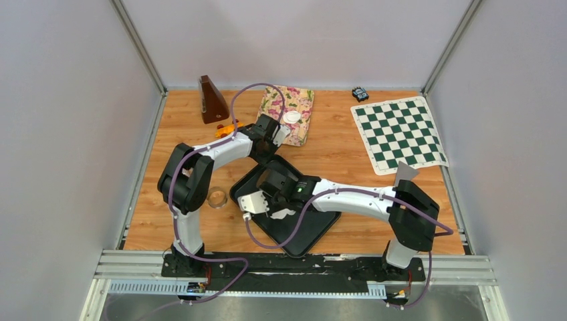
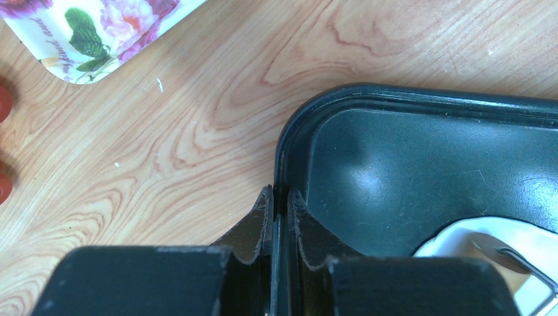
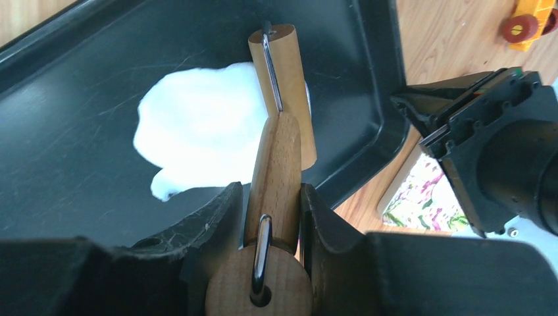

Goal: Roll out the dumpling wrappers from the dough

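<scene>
An irregular white dough sheet lies in the black tray. My right gripper is shut on the handle of a small wooden roller, whose cylinder rests on the dough's right edge. In the top view the right gripper is over the tray's middle, with the dough just below it. My left gripper is shut on the tray's rim at its far left corner. One small round white wrapper lies on the floral tray.
A clear ring cutter sits left of the black tray. A brown metronome and an orange toy stand at the back left. A chessboard mat lies at the right, with a grey scraper by the right arm.
</scene>
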Tool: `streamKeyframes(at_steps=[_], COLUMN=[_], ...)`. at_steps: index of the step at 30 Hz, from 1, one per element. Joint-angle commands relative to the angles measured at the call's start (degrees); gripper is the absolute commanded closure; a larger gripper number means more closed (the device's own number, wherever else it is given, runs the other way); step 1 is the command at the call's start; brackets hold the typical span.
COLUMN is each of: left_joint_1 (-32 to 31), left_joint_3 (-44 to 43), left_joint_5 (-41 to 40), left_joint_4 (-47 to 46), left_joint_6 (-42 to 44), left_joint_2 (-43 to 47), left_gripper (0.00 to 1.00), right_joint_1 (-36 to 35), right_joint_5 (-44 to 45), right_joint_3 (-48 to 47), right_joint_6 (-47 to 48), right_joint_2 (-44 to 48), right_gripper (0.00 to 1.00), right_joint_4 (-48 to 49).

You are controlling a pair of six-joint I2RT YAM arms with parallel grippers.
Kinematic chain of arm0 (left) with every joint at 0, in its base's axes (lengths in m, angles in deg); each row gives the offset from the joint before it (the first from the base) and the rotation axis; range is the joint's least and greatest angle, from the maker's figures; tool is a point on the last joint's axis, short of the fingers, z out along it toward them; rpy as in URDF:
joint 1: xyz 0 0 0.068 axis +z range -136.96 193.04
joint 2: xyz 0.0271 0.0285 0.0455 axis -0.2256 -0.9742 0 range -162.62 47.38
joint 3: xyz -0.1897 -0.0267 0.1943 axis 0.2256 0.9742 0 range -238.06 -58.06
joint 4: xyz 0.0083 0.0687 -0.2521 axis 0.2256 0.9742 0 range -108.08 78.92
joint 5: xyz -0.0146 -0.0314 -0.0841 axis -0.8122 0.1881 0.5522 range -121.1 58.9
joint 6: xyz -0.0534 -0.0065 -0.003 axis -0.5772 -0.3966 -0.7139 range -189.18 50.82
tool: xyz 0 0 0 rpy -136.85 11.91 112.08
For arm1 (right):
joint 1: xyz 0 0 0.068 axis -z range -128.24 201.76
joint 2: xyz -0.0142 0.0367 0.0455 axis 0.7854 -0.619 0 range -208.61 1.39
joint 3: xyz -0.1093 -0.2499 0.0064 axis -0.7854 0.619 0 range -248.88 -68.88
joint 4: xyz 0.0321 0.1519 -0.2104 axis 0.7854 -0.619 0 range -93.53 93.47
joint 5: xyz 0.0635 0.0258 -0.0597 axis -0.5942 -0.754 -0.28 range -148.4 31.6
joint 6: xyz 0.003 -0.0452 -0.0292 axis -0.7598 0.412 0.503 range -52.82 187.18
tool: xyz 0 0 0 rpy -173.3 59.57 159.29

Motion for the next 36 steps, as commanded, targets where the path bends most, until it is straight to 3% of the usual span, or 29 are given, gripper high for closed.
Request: streamKeyframes(at_steps=[1,7,15,36], left_joint_1=[-0.16,-0.19,-0.19,0.81], left_joint_3=[-1.42,-1.33,-1.44,-1.86], left_joint_5=[0.14,0.03,-0.57,-1.27], left_joint_4=[-1.41,-1.55,-1.41,-1.12], left_joint_6=[-0.45,-0.47,-0.54,-1.03], left_joint_2=[3.21,3.43,3.33,2.60], left_gripper=[1.00,1.00,1.00,1.00], right_joint_1=[0.80,1.59,-0.33,-3.21], right_joint_5=[-12.12,-13.31,-16.31,-17.18], right_joint_3=[4.17,4.51,7.25,14.73], right_joint_6=[-3.12,-3.46,-1.70,-4.58], right_joint_2=[-8.09,-10.60,-5.17,-0.14], right_gripper=[1.00,1.00,1.00,1.00], right_joint_4=[-4.22,-3.36,-15.00,-21.41])
